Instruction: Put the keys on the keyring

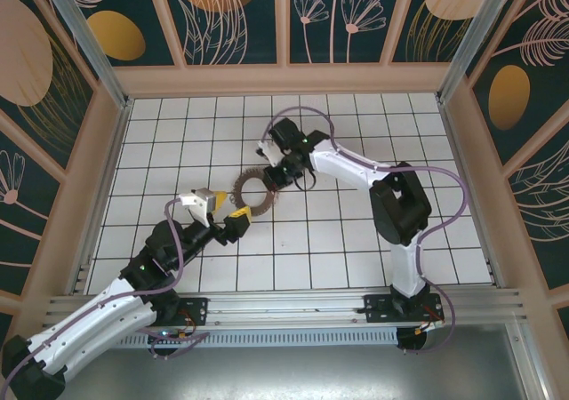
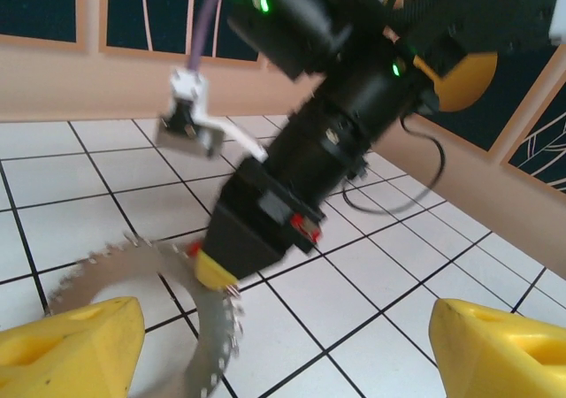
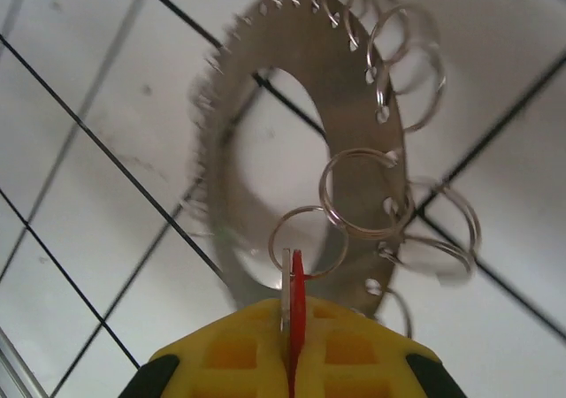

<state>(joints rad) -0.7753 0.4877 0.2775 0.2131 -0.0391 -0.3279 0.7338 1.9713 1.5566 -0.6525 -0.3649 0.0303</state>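
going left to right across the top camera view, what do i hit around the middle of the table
left pincer → keyring → right pincer

This is a purpose-built robot test cell, the kind found in a lab rather than a home or a shop. Its centre is a white tabletop (image 1: pixel 356 267) ruled with a black grid. Along the tabletop's near edge runs an aluminium rail (image 1: pixel 293 307), with the left arm (image 1: pixel 89 320) and right arm (image 1: pixel 404 213) bolted to it. Framed wall panels (image 1: pixel 236 18) printed with leaves and flowers enclose the tabletop's other three sides, and bare aluminium posts (image 1: pixel 84 40) rise at its far corners.
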